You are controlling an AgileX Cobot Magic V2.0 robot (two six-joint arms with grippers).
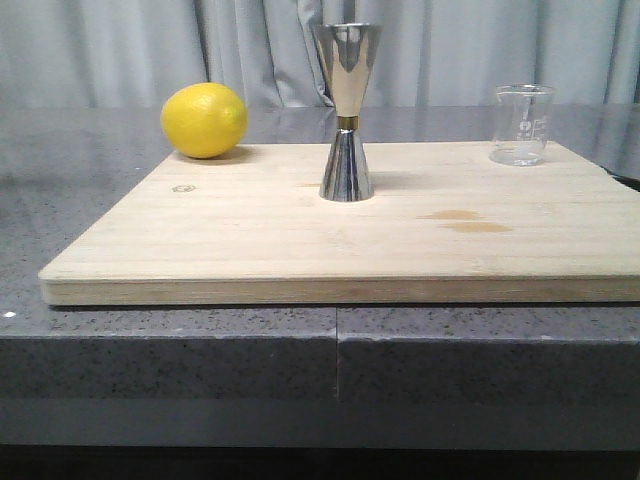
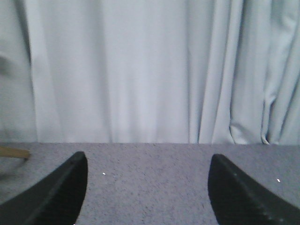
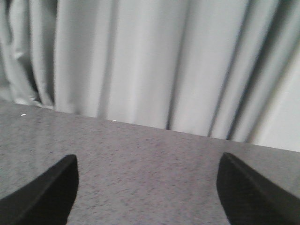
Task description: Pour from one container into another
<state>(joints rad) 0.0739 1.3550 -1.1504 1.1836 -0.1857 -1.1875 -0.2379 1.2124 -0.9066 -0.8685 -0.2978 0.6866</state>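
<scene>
A small clear glass beaker (image 1: 521,124) with white marks stands upright at the far right corner of the wooden board (image 1: 250,240). The tall steel jigger (image 1: 347,112), with a gold band at its waist, stands upright near the board's middle. Neither gripper shows in the front view. In the left wrist view my left gripper (image 2: 147,168) is open over bare grey counter, nothing between its dark fingers (image 2: 65,192). In the right wrist view my right gripper (image 3: 147,171) is open too, over grey counter, holding nothing. Neither wrist view shows the beaker or the jigger.
A yellow lemon (image 1: 204,120) rests at the board's far left corner. The board lies on a grey speckled counter (image 1: 60,190), with a pale curtain (image 1: 120,50) behind. Two faint stains (image 1: 465,220) mark the board right of the jigger.
</scene>
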